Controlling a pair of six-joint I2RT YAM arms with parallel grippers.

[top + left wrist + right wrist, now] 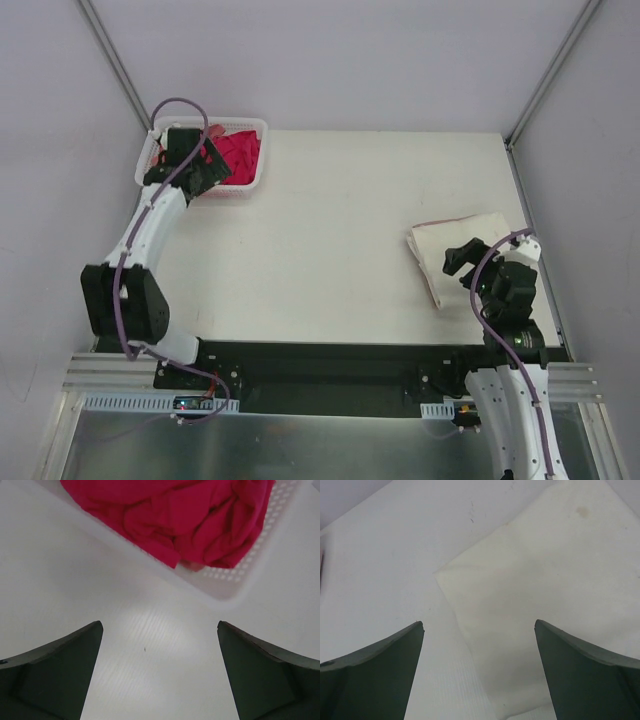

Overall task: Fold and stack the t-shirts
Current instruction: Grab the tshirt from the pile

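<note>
The left arm stretches from its base towards the far left corner of the table, upper link slanting up and away, wrist bent so that the left gripper hangs at the near side of the white mesh basket. Its dark fingers stand spread wide with only bare tabletop between them, touching nothing. The magenta-red t-shirt lies crumpled in the basket just ahead of the fingertips, and a small sliver of paler pink cloth peeps out beneath it. The right arm is folded back close to its base at the right edge, its elbow raised and its wrist tipped down. The right gripper hovers over the near corner of the cream-white t-shirt, which lies folded flat on the table's right side; these fingers are also wide apart and hold nothing.
</note>
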